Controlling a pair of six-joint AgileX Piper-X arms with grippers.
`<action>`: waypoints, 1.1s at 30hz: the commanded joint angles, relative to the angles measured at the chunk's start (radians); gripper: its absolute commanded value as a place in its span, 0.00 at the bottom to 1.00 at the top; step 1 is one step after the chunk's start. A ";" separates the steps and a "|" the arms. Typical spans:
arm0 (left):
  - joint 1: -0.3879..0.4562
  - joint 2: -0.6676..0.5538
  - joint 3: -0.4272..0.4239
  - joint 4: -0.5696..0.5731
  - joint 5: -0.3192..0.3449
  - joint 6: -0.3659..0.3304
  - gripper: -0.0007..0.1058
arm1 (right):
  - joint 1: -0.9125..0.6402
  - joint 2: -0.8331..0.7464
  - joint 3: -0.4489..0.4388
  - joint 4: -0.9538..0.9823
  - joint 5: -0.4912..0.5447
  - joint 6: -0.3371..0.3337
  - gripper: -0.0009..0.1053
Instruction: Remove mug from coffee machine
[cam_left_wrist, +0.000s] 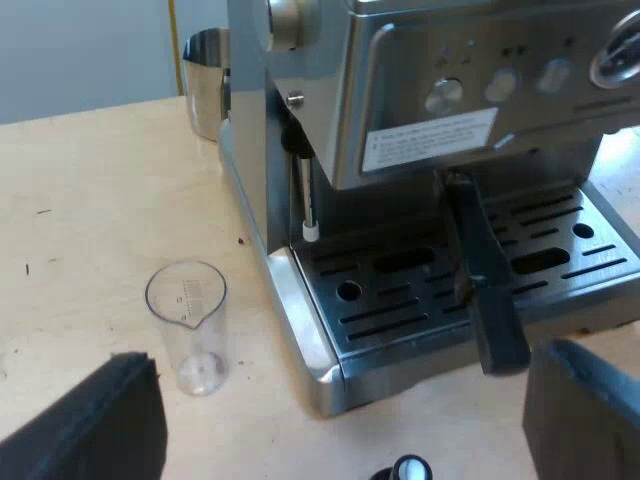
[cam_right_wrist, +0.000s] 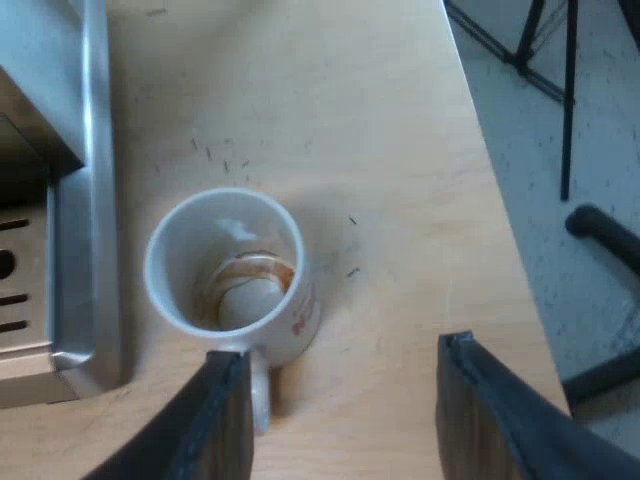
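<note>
Mug (cam_right_wrist: 225, 270) sat on the bench (cam_right_wrist: 380, 120) just beside the espresso machine (cam_right_wrist: 90, 150), so you looked basically done. Your right end effector (cam_right_wrist: 342, 380) hung wide open by its handle, empty.

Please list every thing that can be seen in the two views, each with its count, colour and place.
machine: one, silver, on the table.
holder: one, dark handle, locked into the machine's front, over the drip tray.
glass: one, clear, upright on the table beside the machine.
jug: one, metal, on the table by the machine's side, beyond the glass.
round thing: one, black and white, on the table near the machine's front; I cannot tell what it is.
mug: one, white with brown stains inside, on the table beside the drip tray.
table: one, light wood.
stand: one, black, on the floor past the table's edge.
left gripper: one, black, open, at the machine's front corner.
right gripper: one, black, open, by the mug's handle.
</note>
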 joint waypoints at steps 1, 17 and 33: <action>0.000 -0.034 -0.009 0.007 0.003 0.001 0.73 | 0.004 -0.070 0.007 0.014 -0.007 -0.041 0.43; 0.000 -0.310 -0.009 0.075 0.004 0.001 0.73 | 0.004 -0.576 0.232 0.034 -0.004 -0.044 0.43; 0.000 -0.540 0.009 0.144 -0.003 0.001 0.73 | 0.004 -0.861 0.309 0.073 -0.001 -0.029 0.43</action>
